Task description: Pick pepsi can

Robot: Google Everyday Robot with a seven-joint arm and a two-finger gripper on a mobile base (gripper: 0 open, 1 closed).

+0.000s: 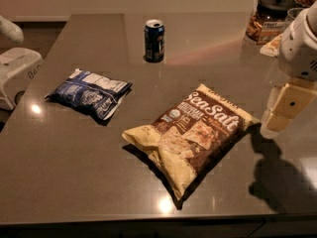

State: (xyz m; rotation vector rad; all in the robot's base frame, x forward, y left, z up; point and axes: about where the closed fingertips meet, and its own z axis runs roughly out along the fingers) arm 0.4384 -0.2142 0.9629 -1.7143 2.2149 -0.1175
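— Dark grey table point(74, 182) under dim, warm light. Where is the pepsi can point(154, 40)?
— Upright near the far edge, about midway along it, with nothing touching it.
— Around it?
— A blue-and-white snack bag point(89, 92) lies toward the left edge, a Sea Salt chip bag point(193, 133) nearer the front. A black-lidded jar point(267, 19) stands at the far right corner.
— The gripper point(286, 107)?
— Over the right edge, just beside the chip bag and well apart from the can. Open or closed, I cannot tell.

The pepsi can point(154, 41), dark blue with a silver top, stands upright at the far centre of the table point(74, 182). The gripper point(283, 110) hangs well apart, at the right edge.
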